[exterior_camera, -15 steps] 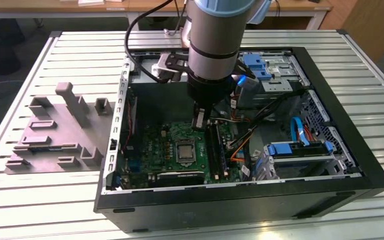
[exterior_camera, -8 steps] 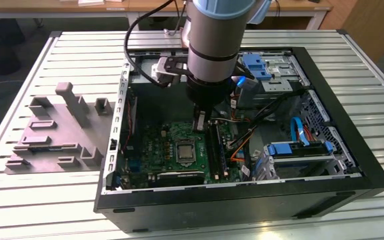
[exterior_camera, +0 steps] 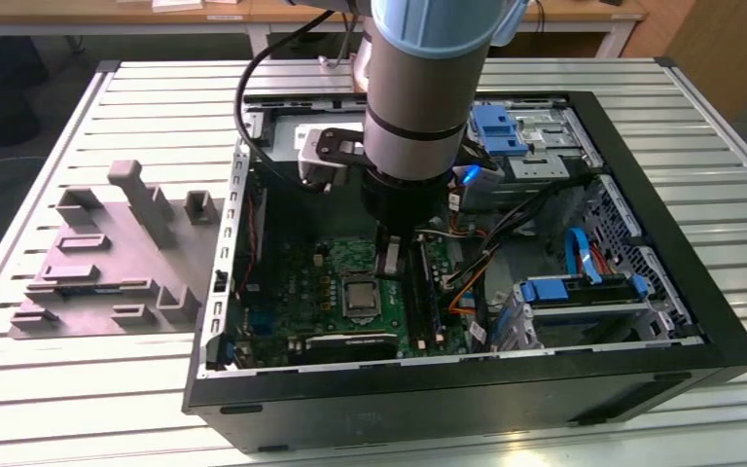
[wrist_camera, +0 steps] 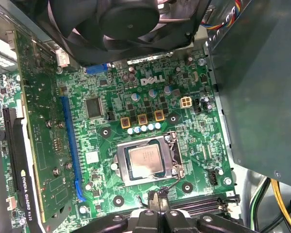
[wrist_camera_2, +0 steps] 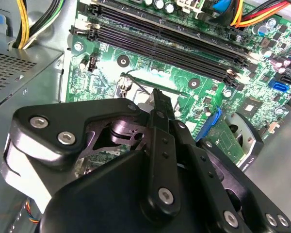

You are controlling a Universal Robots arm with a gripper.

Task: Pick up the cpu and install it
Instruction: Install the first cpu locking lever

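The cpu (wrist_camera: 145,161) is a small silver-grey square lying flat inside the dark socket frame (wrist_camera: 173,167) on the green motherboard (wrist_camera: 184,82). In the exterior view the cpu (exterior_camera: 362,295) sits in the middle of the board, inside the open computer case (exterior_camera: 685,292). My gripper (exterior_camera: 391,265) hangs just above the board, beside the socket on the exterior view's right. In the first wrist view the gripper (wrist_camera: 158,198) has its black fingertips together at the socket's edge, apart from the chip, with nothing between them. The second wrist view shows the gripper (wrist_camera_2: 157,95) narrow and shut over the socket corner.
A grey moulded fixture (exterior_camera: 101,263) lies on the slatted table at the exterior view's left. A black fan (wrist_camera: 126,24), a graphics card (wrist_camera: 19,160), memory slots (wrist_camera_2: 174,43), a grey power-supply box (wrist_camera: 262,87) and cables (exterior_camera: 582,253) crowd the board.
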